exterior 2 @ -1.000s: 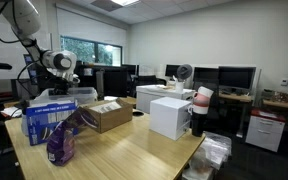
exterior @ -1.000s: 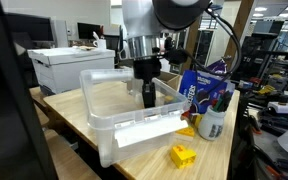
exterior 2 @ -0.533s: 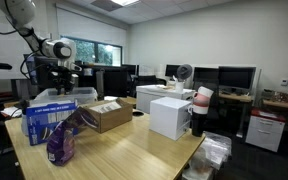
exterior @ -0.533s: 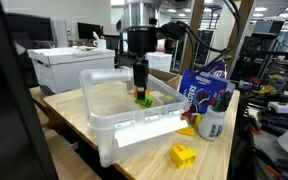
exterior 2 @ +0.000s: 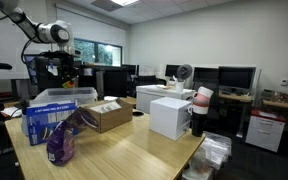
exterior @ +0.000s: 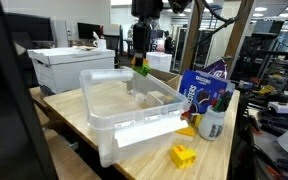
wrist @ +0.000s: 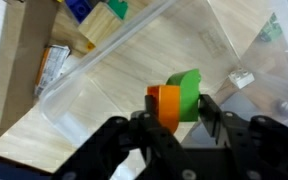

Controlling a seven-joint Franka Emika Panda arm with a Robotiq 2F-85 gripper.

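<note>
– Office lab with desks, monitors and a white storage box [exterior: 59, 66] in the background; up front, a wooden counter [exterior: 66, 106] carries a clear plastic bin [exterior: 102, 120]. One robot arm hangs over it.

– Where is the end effector, and what is it doing?

– In both exterior views the end effector [exterior: 139, 64] hangs just above the bin, close to its rim. Its two fingers are partly closed, pinching a small orange-and-green block [wrist: 176, 97]. In the wrist view the fingers press in from the left and right of the picture, with the block between them.

– How does the block sit in the grip?

– Orange half and green half stand side by side along the line between the fingers, orange on the picture's left, green on its right. The green half stands a little taller. Its lower end pokes out under the fingertips in an exterior view [exterior: 141, 71]. I cannot tell for sure which way its long axis runs.

– And what lies under the block?

– Straight below, the wrist view looks past the block into the bin [wrist: 104, 60], whose rim crosses the picture on a diagonal. So the bin lies directly beneath the end effector, and the block is in the air, touching nothing but the fingers.

– Anything else close by?

– Beside the bin stand a blue bag [exterior: 199, 88] and a cup of markers [exterior: 212, 120]. Near the counter's front edge lies a yellow block [exterior: 183, 155]. All are off to the side of the end effector.
</note>
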